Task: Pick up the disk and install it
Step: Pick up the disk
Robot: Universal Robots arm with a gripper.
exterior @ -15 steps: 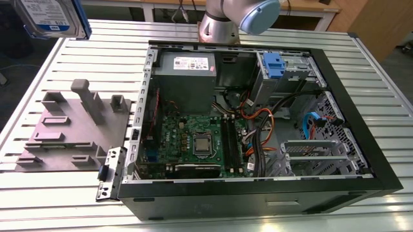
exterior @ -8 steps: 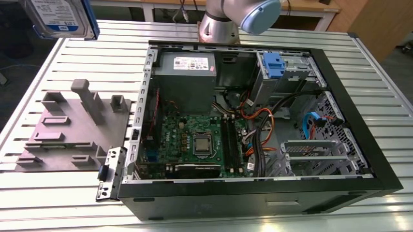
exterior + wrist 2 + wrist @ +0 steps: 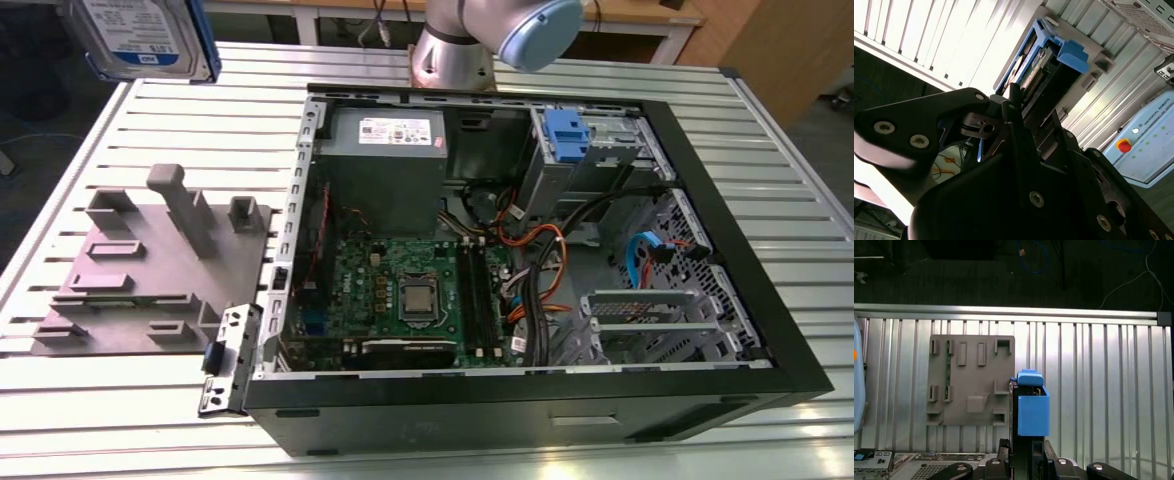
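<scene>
Gripper (image 3: 1016, 107) up close in the second wrist view is clamped tight on one end of the disk (image 3: 1051, 62), so the long axis runs straight out from the fingers. The first wrist view looks down past the blue rail at a grey tray (image 3: 971, 380) on the slatted table (image 3: 1094, 390). In the exterior view the disk is held high at the left, white-and-blue label facing the camera (can't make out the print), well apart from the open case (image 3: 534, 400). Arm base (image 3: 454, 55) stands behind the case.
</scene>
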